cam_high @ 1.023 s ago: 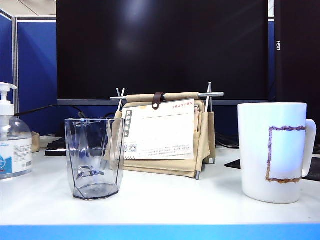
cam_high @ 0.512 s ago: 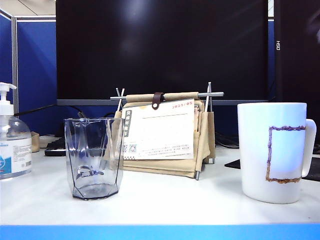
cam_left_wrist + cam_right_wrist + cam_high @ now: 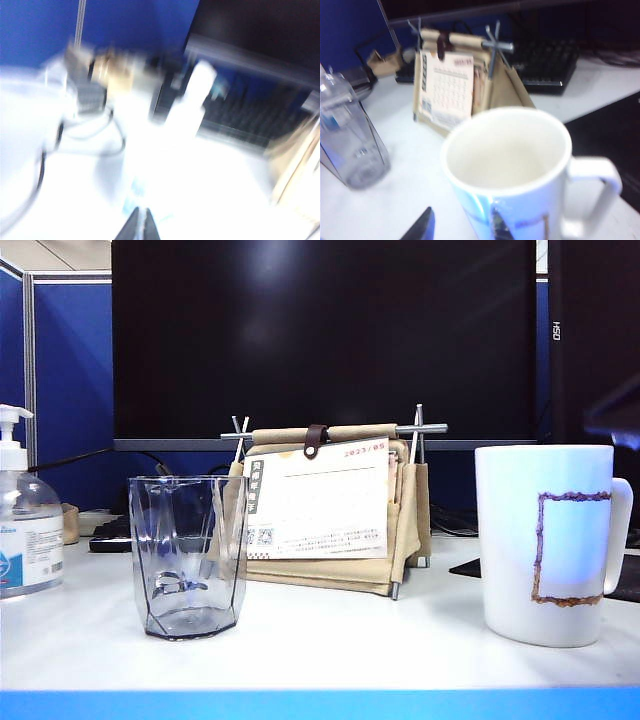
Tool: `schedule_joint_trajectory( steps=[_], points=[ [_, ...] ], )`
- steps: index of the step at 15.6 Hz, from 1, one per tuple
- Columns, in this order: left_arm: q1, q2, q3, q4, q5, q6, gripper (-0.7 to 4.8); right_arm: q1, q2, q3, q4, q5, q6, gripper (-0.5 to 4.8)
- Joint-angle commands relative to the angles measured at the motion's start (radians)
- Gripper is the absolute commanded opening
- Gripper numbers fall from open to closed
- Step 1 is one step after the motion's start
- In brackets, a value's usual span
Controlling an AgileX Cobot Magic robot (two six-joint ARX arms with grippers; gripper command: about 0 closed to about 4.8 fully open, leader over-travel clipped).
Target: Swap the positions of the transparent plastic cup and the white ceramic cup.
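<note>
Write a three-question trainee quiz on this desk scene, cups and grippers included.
1. True or false: the short clear faceted plastic cup stands left of the tall white ceramic mug in the exterior view.
2. Which object stands between them, farther back? A) tan fabric-framed desk calendar B) a red bowl
3. Fill in: the left gripper, above the white table, has its jaws ____.

Key: 1 true. 2 A. 3 shut. The right gripper near the mug is part open.
</note>
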Motion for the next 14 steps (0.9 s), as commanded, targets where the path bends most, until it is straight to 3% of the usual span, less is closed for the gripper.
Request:
schedule_joint_trajectory(
  steps=[1, 5, 14],
  points=[
    [0.001, -0.002, 0.002, -0.040, 0.004, 0.000, -0.06, -0.003, 0.009, -0.008, -0.032, 0.073, -0.026, 1.48],
    [-0.002, -0.002, 0.002, -0.066, 0.007, 0.000, -0.05, -0.020, 0.008, -0.007, -0.022, 0.239, -0.180, 1.49],
    [-0.001, -0.002, 0.003, -0.066, 0.005, 0.000, -0.05, -0.041, -0.004, -0.008, -0.019, 0.222, -0.180, 1.49]
  ],
)
